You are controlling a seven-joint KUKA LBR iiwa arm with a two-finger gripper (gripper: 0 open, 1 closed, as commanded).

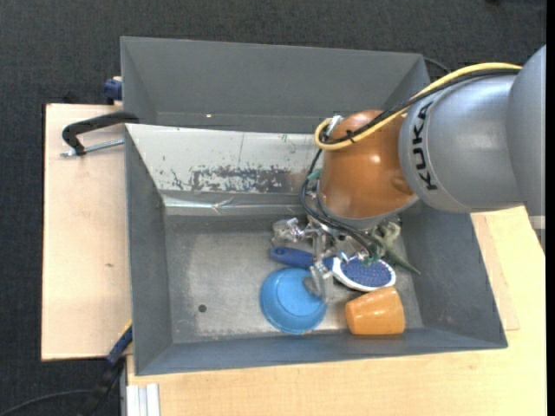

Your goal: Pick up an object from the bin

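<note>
bin: the grey metal bin (173,349) is sitting with its near wall along the bottom and all the loose things bunching in the right half of the floor.
front row, left: a blue round plastic bowl (290,302) is sitting mouth-up just behind the near wall, about mid-width.
front row, right: an orange plastic cup (375,312) is lying on its side just right of the bowl, close to it; can't tell if they're touching.
behind the cup: a white oval brush with a blue dotted face (365,273) is lying face-up, right against the cup's far side.
behind the bowl: a dark blue plastic handle (290,255) is lying flat just past the bowl's far rim, pointing left.
right of the brush: a thin green stem (401,263) is poking out toward the right wall.
gripper: the gripper (318,267) is hanging low inside the bin, tip sitting at the bowl's far-right rim, between the handle and the brush.
claw state: can't tell whether it's released, clenched or grasping; the metal parts are merging with the clutter underneath.
task's thing: the bowl, the handle and the brush are lying nearest the tip; can't tell which one it's on.
floor, left: bare scuffed metal is running out to the left wall.
above: an orange dome-shaped cover (360,172) is sitting over the gripper, a yellow cable (451,76) is looping over it, and the grey arm (486,146) is coming in from the right.
</note>
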